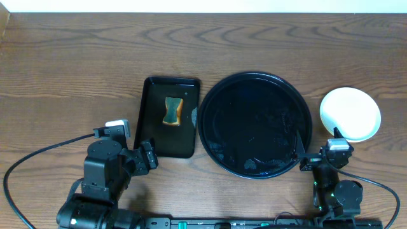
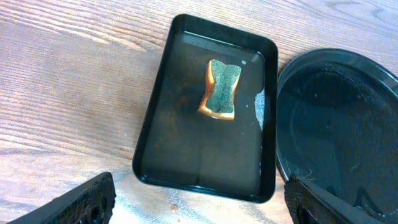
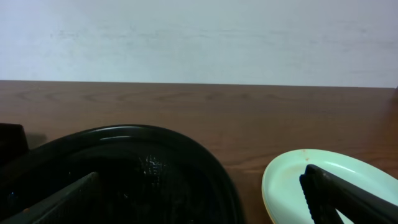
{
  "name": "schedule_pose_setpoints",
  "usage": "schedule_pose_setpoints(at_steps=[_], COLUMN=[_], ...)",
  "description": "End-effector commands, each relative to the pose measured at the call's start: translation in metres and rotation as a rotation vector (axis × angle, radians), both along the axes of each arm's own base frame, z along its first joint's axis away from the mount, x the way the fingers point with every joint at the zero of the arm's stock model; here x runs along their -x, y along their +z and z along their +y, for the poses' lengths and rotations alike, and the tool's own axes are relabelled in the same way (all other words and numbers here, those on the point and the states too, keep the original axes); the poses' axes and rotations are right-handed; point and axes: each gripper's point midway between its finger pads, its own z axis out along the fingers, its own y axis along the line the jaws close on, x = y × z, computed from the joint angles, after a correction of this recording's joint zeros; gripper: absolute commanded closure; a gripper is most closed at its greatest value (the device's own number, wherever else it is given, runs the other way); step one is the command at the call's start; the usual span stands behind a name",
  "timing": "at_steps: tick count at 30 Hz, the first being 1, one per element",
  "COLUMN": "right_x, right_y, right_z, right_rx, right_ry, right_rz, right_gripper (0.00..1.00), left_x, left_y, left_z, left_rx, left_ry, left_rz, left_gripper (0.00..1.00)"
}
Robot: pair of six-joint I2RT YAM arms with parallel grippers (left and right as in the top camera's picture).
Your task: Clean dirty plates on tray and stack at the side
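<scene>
The plates (image 1: 350, 113) lie in one stack on the bare wood to the right of the round black tray (image 1: 254, 124). The right wrist view shows a pale mint top plate (image 3: 288, 185) with a yellowish edge beneath it and a faint orange speck at its far rim. The round tray holds no plates, only wet patches. My right gripper (image 1: 317, 140) is open and empty, one finger over the tray's right rim (image 3: 205, 163), the other over the plate stack. My left gripper (image 1: 147, 154) is open and empty at the near end of the rectangular tray.
A small rectangular black tray (image 1: 152, 89) left of the round tray holds a yellow-and-green sponge (image 1: 172, 111), which also shows in the left wrist view (image 2: 221, 91). Cables trail along the front table edge. Bare wood lies behind and at far left.
</scene>
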Motion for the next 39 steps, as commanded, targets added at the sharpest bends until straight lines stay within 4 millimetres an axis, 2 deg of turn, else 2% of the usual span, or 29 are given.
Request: schedule_pose_setpoints(at_steps=[1, 23, 27, 30, 33, 39], right_x=[0.0, 0.0, 0.0, 0.0, 0.0, 0.0], right_y=[0.0, 0.0, 0.0, 0.0, 0.0, 0.0], right_z=[0.0, 0.0, 0.0, 0.0, 0.0, 0.0], right_rx=[-0.02, -0.02, -0.02, -0.02, -0.02, -0.02], right_ry=[0.003, 0.002, 0.003, 0.002, 0.003, 0.002], right_rz=[0.001, 0.001, 0.001, 0.001, 0.001, 0.001], right_gripper=[0.01, 0.01, 0.01, 0.01, 0.01, 0.01], left_x=[0.0, 0.0, 0.007, 0.007, 0.006, -0.003], left_y=[-0.002, -0.002, -0.005, -0.003, -0.012, -0.037], left_z=[0.002, 0.003, 0.012, 0.024, 0.033, 0.039], left_rx=[-0.016, -0.017, -0.039, -0.029, -0.011, 0.009], left_ry=[0.003, 0.004, 0.032, 0.092, 0.14, 0.17], left_rz=[-0.001, 0.0, 0.013, -0.048, -0.11, -0.261], left_gripper=[0.12, 0.12, 0.12, 0.12, 0.12, 0.12])
